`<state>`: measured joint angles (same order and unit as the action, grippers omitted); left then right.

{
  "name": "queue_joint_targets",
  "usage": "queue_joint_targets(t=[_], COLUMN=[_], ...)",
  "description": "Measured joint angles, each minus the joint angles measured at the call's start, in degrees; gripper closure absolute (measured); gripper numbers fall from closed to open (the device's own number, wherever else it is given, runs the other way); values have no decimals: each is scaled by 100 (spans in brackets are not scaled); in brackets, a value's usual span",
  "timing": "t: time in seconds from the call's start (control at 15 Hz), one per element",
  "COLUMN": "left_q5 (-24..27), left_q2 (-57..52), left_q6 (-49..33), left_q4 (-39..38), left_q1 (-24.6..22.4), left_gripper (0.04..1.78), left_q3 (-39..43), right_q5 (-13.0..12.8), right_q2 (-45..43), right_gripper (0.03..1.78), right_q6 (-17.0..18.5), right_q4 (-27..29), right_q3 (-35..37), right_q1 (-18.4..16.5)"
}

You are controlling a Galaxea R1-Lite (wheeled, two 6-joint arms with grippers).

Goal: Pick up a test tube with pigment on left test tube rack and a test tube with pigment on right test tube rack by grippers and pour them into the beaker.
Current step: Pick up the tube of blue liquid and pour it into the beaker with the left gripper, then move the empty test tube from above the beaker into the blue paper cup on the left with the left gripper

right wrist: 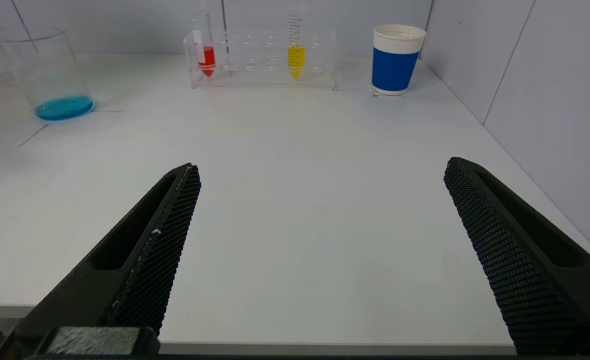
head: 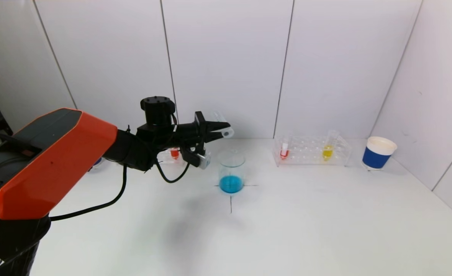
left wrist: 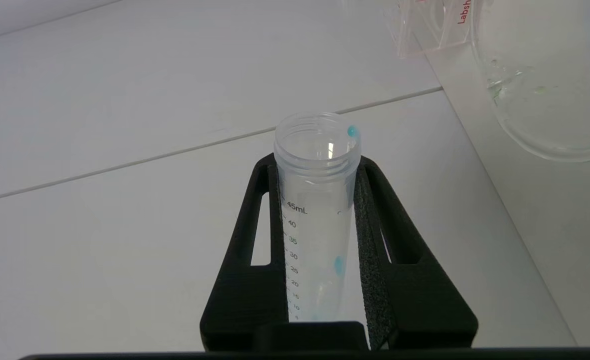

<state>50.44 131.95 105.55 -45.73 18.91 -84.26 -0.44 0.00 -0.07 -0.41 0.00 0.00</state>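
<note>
The left gripper (head: 220, 129) is up above the beaker (head: 231, 171) and a bit behind it, pinched tight on an empty tube (left wrist: 318, 210) lying almost flat. Only a few blue drops stick to the inside and the lip. So the blue pour looks done, I think. Next job for this arm is prob to take the tube back to the left rack (head: 172, 156). Go slow, keep the squeeze firm, tip the tube upright before it moves away so the last drop on the lip doesn't fall on the table (head: 287, 222).

The right gripper (right wrist: 320, 210) sits high near the table edge, well apart from the right rack (head: 312, 151), claws spread wide w/ nothing in them.

What's in stuff:
- beaker: a little blue liquid at the bottom
- right rack: red tube (head: 284, 150) and yellow tube (head: 328, 150), both standing up
- left rack: partly hidden by the arm, one tube with red (head: 174, 153) shows
- paper cup (head: 378, 152), blue w/ white rim, just beside the right rack, can't see inside
</note>
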Motion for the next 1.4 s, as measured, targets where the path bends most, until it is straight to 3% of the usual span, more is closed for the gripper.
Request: queue_joint_targets(t=[0.27, 0.53, 0.87, 1.07, 1.4], left_q5=[-52, -489, -1785, -2423, -4106], left_q2=[-41, -246, -833, -1092, -1680], left_q6=[-34, -445, -1936, -3000, -4679], left_q4=[2, 13, 830, 916, 1153], left_q1=[-4, -17, -30, -52, -50], left_gripper=[139, 139, 139, 139, 139], left_q3=[44, 232, 413, 414, 408], right_q5=[0, 0, 0, 0, 0], right_q2=[0, 0, 0, 0, 0], right_gripper=[4, 4, 4, 4, 4], right_q6=[0, -2, 0, 0, 0], right_q4=[0, 0, 1, 0, 0], right_q3=[0, 0, 0, 0, 0], right_q1=[0, 0, 0, 0, 0])
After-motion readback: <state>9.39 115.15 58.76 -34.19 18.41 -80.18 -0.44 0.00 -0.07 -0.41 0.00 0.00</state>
